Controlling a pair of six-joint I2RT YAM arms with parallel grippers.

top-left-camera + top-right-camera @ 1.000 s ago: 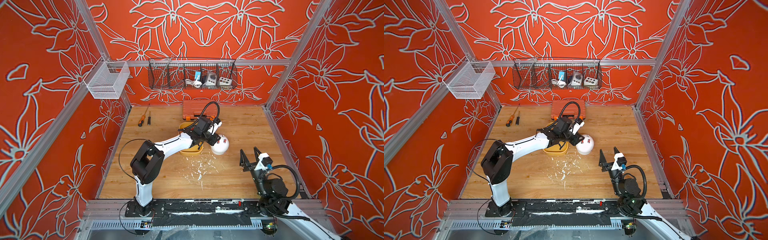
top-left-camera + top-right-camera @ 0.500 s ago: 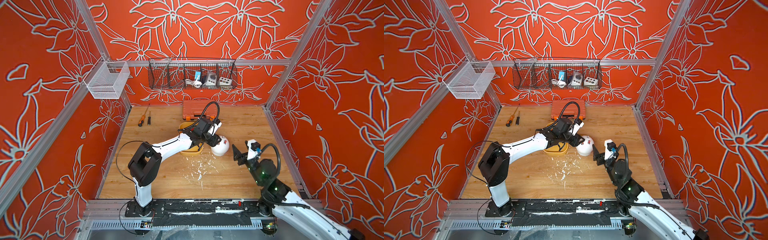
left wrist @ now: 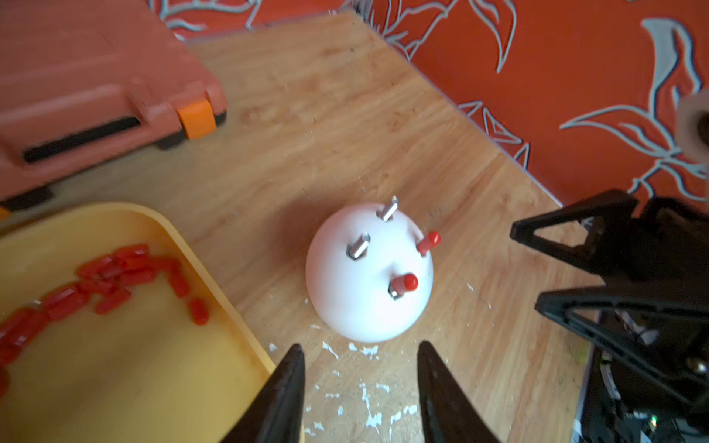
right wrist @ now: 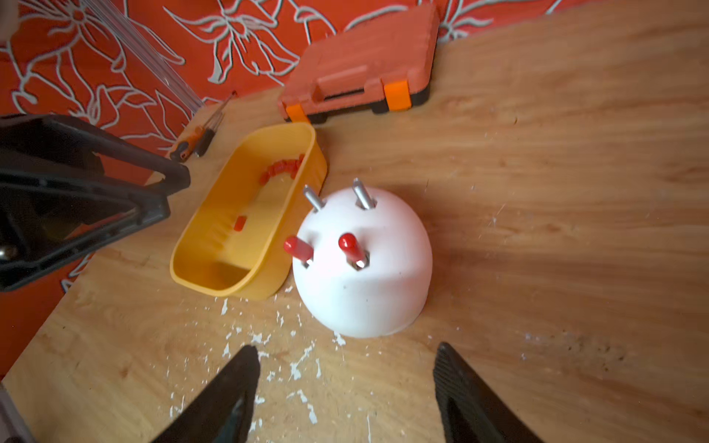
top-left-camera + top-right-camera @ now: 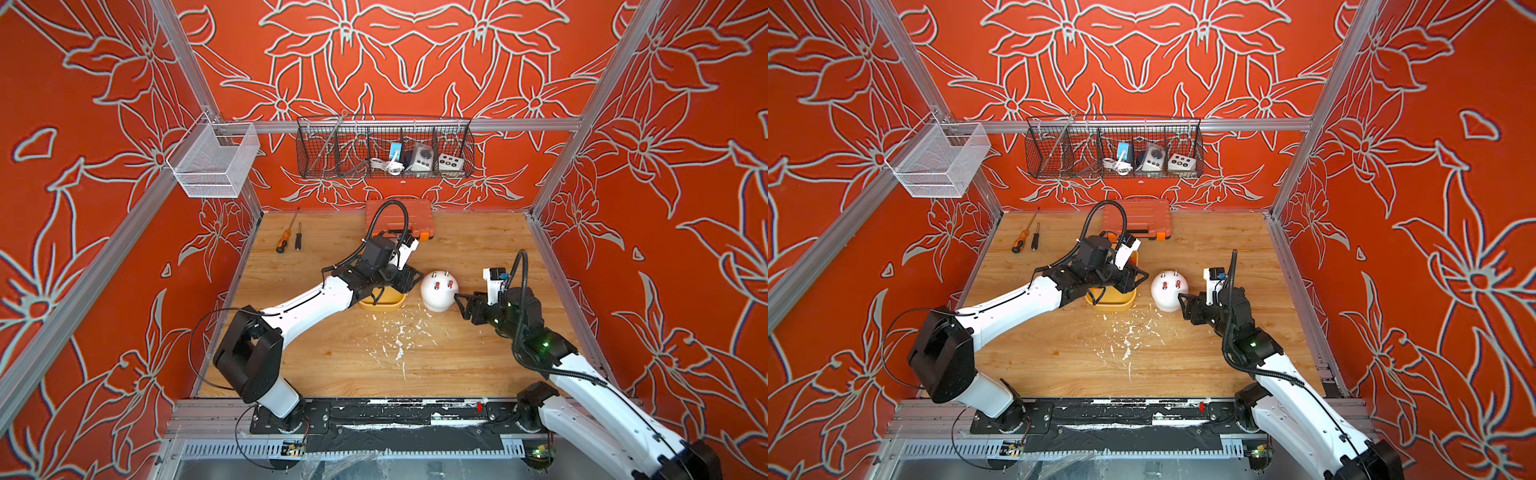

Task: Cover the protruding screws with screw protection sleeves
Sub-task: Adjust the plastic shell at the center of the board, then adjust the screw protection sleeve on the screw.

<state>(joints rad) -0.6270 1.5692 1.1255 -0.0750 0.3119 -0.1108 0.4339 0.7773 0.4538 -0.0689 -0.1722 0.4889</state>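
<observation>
The white dome (image 5: 439, 291) (image 5: 1169, 291) stands mid-table. Two of its protruding screws are bare grey studs (image 3: 358, 247) (image 4: 362, 193); the two others carry red screw protection sleeves (image 3: 404, 284) (image 4: 351, 247). Several loose sleeves (image 3: 115, 276) (image 4: 284, 167) lie in the yellow tray (image 5: 380, 305) (image 4: 307, 172) beside the dome. My left gripper (image 5: 411, 280) (image 3: 360, 347) is open and empty, just left of the dome over the tray's edge. On the dome's right, low and close, my right gripper (image 5: 461, 305) (image 4: 345, 349) is open and empty.
An orange tool case (image 5: 399, 216) lies at the back, and two screwdrivers (image 5: 286, 237) at the back left. White flecks (image 5: 399, 336) litter the wood in front of the dome. A wire basket (image 5: 384, 149) hangs on the back wall, a white mesh one (image 5: 212, 162) on the left.
The right arm swung in from the front right up to the dome's side. The left gripper opened and drew back off the dome toward the tray.
</observation>
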